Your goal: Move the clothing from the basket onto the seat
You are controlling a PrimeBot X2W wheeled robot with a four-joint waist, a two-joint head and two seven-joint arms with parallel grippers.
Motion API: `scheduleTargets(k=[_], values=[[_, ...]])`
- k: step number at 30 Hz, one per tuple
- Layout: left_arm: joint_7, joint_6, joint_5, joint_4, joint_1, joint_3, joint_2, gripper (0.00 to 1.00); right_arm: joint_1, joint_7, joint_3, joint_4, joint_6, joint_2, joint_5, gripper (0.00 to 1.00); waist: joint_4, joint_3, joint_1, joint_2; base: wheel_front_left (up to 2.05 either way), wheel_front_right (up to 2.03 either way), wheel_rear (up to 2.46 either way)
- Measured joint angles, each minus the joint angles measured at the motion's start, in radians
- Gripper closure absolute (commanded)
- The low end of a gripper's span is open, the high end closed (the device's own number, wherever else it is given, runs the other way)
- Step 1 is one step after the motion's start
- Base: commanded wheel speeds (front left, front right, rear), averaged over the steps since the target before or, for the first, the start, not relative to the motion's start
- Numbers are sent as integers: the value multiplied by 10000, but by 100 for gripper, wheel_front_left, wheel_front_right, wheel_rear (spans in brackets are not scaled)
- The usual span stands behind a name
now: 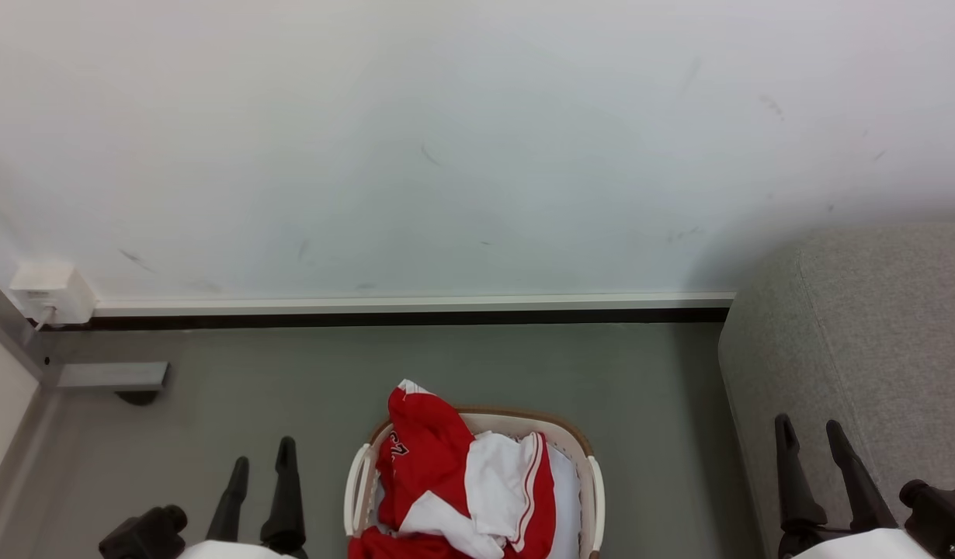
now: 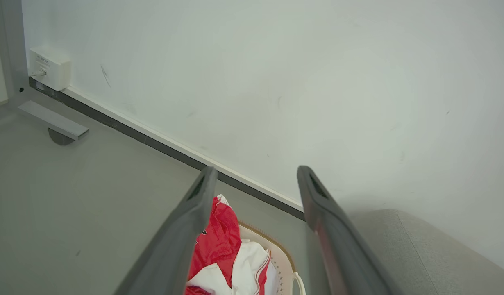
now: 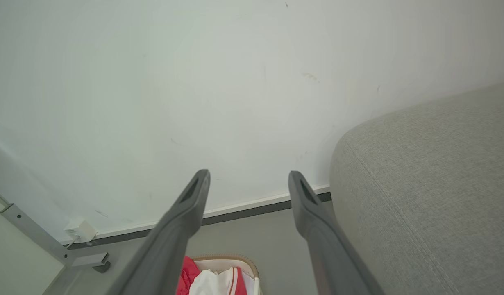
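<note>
- two grippers wait low in the head view, the left gripper (image 1: pixel 264 454) at 8 o'clock and the right gripper (image 1: pixel 809 425) at 4 o'clock. both have their fingers apart and hold nothing.
- the clothing (image 1: pixel 439 473) is a red and white jersey. it lies bunched up in the basket (image 1: pixel 524 416) at 6 o'clock, between the two grippers. one red bit sticks up past the rim at the basket's 11 o'clock side.
- the jersey looks thin, soft and floppy. i think it is very light and will droop and hang long when lifted. it looks smooth, so it may slip out of a weak pinch.
- a good place to grab is the tall red hump near the far rim, or a thick fold in the middle. pinch a bunch, not one thin edge.
- a plain white cloth (image 1: pixel 568 497) lies at the basket's 3 o'clock side, touching the jersey. it could come up too, so stay on the red.
- the basket is hard plastic, oval and cream, with a brown rim. it looks light and might tip if the jersey snags.
- the seat (image 1: pixel 873 341) is at 3 o'clock. it is big and grey, with rough woven cloth, a round corner and a seam. it looks soft and wide, so it should be easy to drop things on.
</note>
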Motion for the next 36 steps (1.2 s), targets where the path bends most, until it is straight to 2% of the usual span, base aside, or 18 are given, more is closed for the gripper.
scheduleTargets(k=[19, 36], values=[[-433, 42, 1937, -180, 161, 98, 23, 0, 0, -441, -328, 186, 0, -29, -1722, 0, 19, 28, 0, 0, 0, 0, 0], [-742, 69, 3235, -134, 373, 247, 36, 0, 13, -740, -548, 516, 0, -54, -2673, 0, 38, 14, 0, 0, 0, 0, 0]])
